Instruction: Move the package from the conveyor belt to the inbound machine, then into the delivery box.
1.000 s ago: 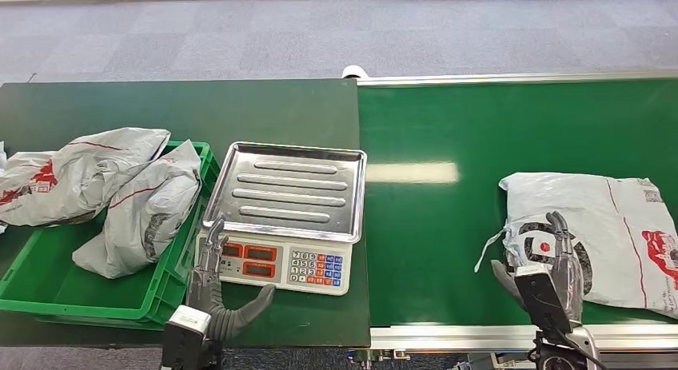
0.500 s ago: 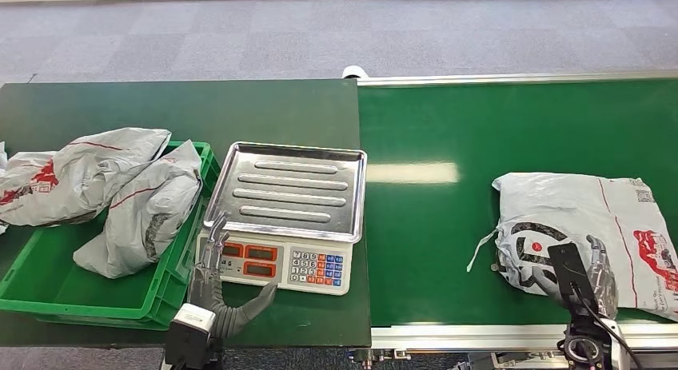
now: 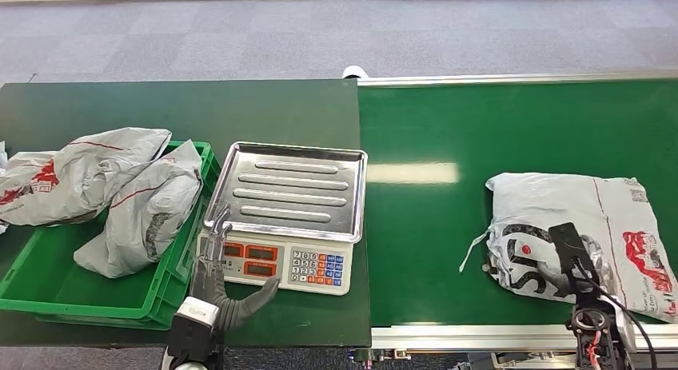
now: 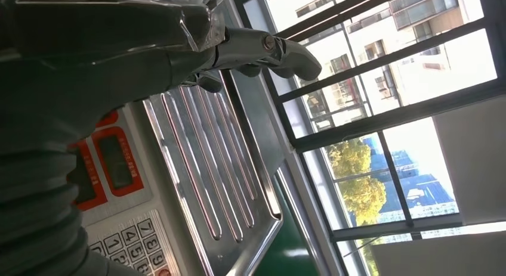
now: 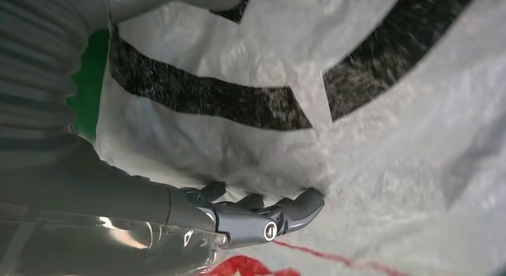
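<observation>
A grey plastic-wrapped package (image 3: 560, 206) with black and red print lies on the green conveyor belt (image 3: 448, 226) at the right. My right hand (image 3: 593, 262) is over its near part, mostly hidden behind the wrist camera. In the right wrist view its fingers (image 5: 262, 219) lie stretched out against the package (image 5: 370, 121) and the thumb stands apart, gripping nothing. The inbound machine is a scale (image 3: 288, 218) with a steel tray, left of the belt. My left hand (image 3: 213, 266) is open at the scale's front left corner, its fingers (image 4: 262, 49) reaching over the tray (image 4: 203, 163).
A green delivery box (image 3: 48, 286) stands left of the scale, with two grey packages (image 3: 120, 194) lying in and over it. The scale's displays and keypad (image 3: 316, 268) face me. The belt's metal rail (image 3: 480, 335) runs along the near edge.
The package has drifted a little to the left on the belt. My right hand has moved right, forward and down, from the package's left end to over its near part. The left hand barely moved.
</observation>
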Action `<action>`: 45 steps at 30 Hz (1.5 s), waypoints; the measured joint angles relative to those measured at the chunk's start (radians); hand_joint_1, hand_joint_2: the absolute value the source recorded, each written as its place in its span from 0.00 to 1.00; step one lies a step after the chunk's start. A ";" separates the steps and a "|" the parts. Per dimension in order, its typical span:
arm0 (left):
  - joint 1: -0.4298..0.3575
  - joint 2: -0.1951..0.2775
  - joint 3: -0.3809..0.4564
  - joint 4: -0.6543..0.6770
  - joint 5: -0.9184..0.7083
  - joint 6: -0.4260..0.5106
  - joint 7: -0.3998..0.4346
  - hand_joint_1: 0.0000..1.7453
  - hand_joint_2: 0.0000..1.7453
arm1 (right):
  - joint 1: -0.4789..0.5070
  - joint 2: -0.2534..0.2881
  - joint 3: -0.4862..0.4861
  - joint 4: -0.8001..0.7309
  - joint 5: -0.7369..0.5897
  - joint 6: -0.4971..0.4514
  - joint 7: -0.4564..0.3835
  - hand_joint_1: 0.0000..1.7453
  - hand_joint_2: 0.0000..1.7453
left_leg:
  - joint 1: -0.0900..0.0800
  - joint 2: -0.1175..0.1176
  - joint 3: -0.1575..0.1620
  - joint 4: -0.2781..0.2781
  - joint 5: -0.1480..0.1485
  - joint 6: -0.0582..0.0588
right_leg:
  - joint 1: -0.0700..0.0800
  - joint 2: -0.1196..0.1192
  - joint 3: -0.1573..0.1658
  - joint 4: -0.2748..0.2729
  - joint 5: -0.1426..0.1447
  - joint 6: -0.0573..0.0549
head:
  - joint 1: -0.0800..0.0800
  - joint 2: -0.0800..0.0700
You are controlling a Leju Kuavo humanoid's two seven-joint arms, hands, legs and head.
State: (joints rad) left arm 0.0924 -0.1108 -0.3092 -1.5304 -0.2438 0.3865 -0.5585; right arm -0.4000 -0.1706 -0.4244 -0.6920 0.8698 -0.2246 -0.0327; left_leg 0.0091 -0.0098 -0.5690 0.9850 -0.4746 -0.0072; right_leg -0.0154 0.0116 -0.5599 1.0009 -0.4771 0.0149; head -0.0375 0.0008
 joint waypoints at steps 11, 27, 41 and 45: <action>-0.017 -0.004 0.005 0.013 -0.011 -0.006 0.004 0.00 1.00 | -0.095 -0.013 0.051 0.175 0.046 0.102 0.072 1.00 1.00 | 0.001 0.003 0.005 0.000 0.000 0.000 | 0.001 0.001 0.004 0.000 0.000 0.000 | 0.000 0.000; 0.016 -0.009 0.022 -0.029 -0.037 0.024 0.017 0.00 1.00 | -0.004 0.080 0.101 -0.097 -0.031 -0.096 -0.105 1.00 1.00 | 0.001 -0.001 0.004 0.000 0.000 0.000 | 0.001 -0.001 0.004 0.000 0.000 0.000 | 0.000 0.000; -0.091 -0.019 0.030 -0.029 -0.047 0.018 -0.042 0.00 1.00 | 0.069 0.226 0.506 -0.603 0.026 -0.080 -0.263 1.00 1.00 | 0.001 0.003 0.003 -0.001 0.002 -0.001 | 0.002 0.000 0.003 0.001 0.001 -0.001 | 0.000 0.000; -0.129 -0.020 0.030 -0.026 -0.031 0.017 -0.043 0.00 1.00 | 0.025 0.261 0.668 -0.583 0.102 -0.047 -0.257 1.00 1.00 | 0.001 0.002 0.003 -0.001 0.003 -0.001 | 0.002 0.000 0.003 0.001 0.001 -0.001 | 0.000 0.000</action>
State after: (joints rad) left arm -0.0368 -0.1308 -0.2796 -1.5562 -0.2745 0.4040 -0.6012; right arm -0.3749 0.0905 0.2440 -1.2750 0.9716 -0.2720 -0.2901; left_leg 0.0106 -0.0079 -0.5662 0.9844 -0.4719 -0.0079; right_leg -0.0132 0.0113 -0.5572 1.0016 -0.4763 0.0135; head -0.0374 0.0008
